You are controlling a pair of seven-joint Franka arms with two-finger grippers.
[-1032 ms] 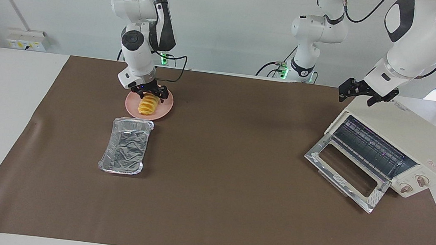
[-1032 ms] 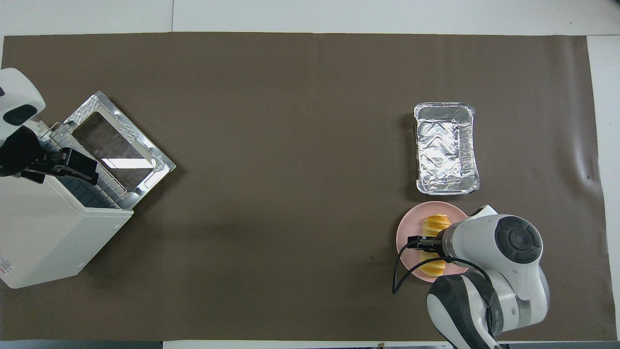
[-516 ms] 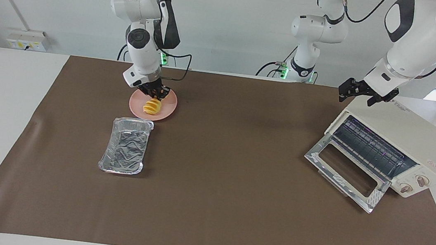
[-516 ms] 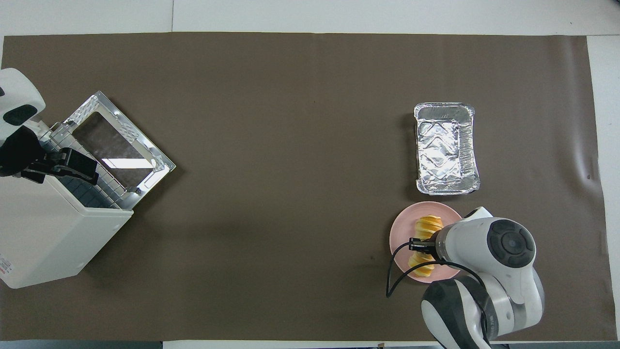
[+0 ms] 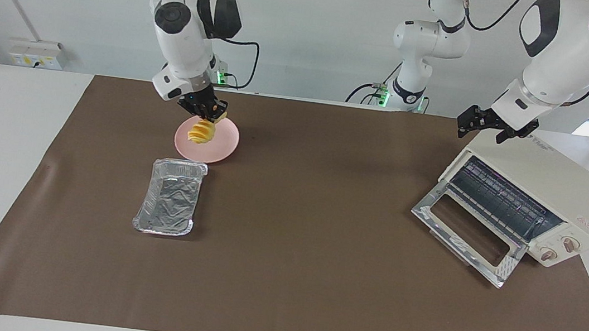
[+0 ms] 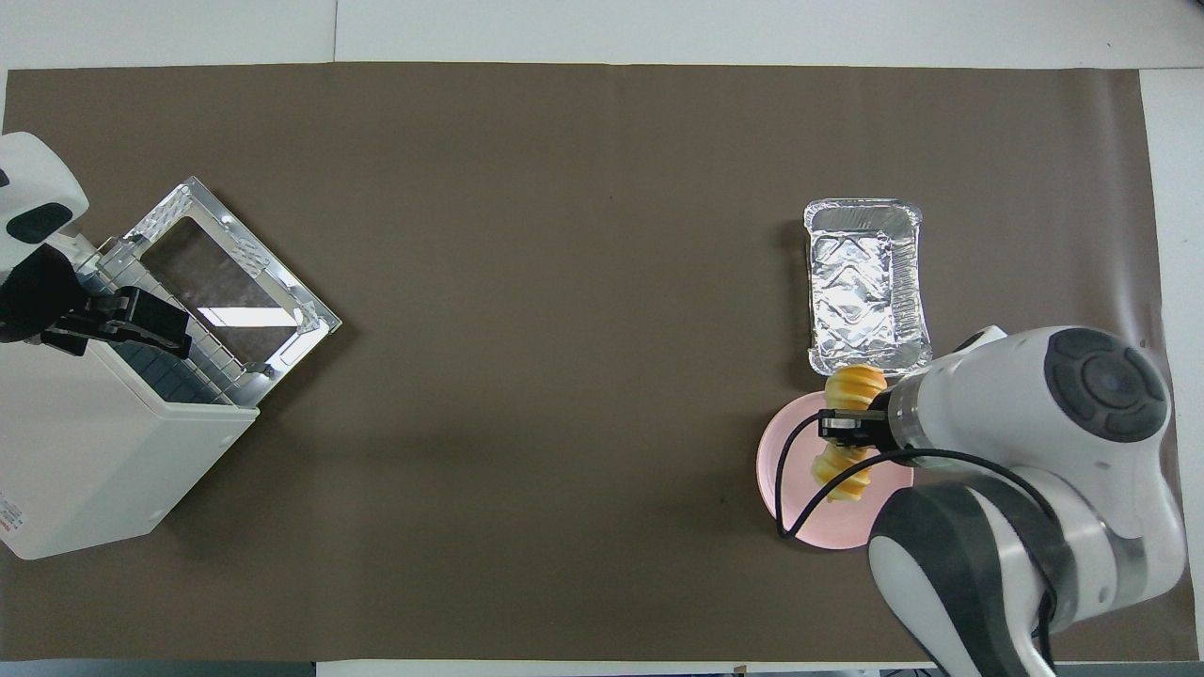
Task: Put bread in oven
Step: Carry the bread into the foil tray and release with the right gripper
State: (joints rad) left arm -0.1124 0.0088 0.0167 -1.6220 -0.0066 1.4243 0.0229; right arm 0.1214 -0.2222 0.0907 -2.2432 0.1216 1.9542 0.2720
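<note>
Up goes the bread (image 5: 202, 132), off the pink plate (image 5: 220, 151), with your right gripper (image 5: 205, 111) jaws clenched on it. Carry it slowly to the foil tray. Your left gripper (image 5: 488, 124) waits with released jaws over the oven.

Bread (image 5: 202, 131) now lifted off plate (image 5: 221, 148)

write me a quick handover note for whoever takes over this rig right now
Right gripper: shut on the bread, holding it in the air over the pink plate.
Left gripper: jaws open, waiting over the top of the oven.
Oven: at the left arm's end of the table, door down, rack showing.
Foil tray: empty, beside the plate, farther from the robots.
Done: bread gripped and off the plate.
Left: carry the bread across to the foil tray, set it inside, let go.
</note>
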